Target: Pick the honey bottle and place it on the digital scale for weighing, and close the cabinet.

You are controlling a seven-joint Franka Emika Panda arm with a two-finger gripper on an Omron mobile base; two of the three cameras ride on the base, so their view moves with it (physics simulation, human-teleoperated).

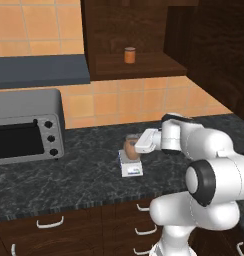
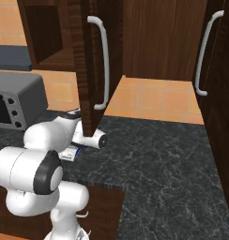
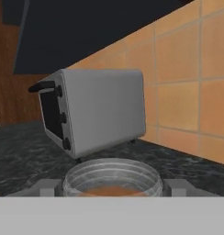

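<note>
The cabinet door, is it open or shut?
Open. The cabinet door swings out over the counter, and its shelf with the orange jar shows.

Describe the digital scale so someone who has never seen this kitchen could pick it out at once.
Start at the big grey toaster oven on the dark marble counter; to its right, nearer the front edge, lies the digital scale. It is small, flat and light grey with the tan-brown honey bottle standing on it, unlike the orange jar up in the cabinet.

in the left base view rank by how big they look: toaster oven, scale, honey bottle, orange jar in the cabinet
1. toaster oven, by far
2. scale
3. honey bottle, partly hidden by the hand, so close to the scale
4. orange jar, though it stands farther back
</note>
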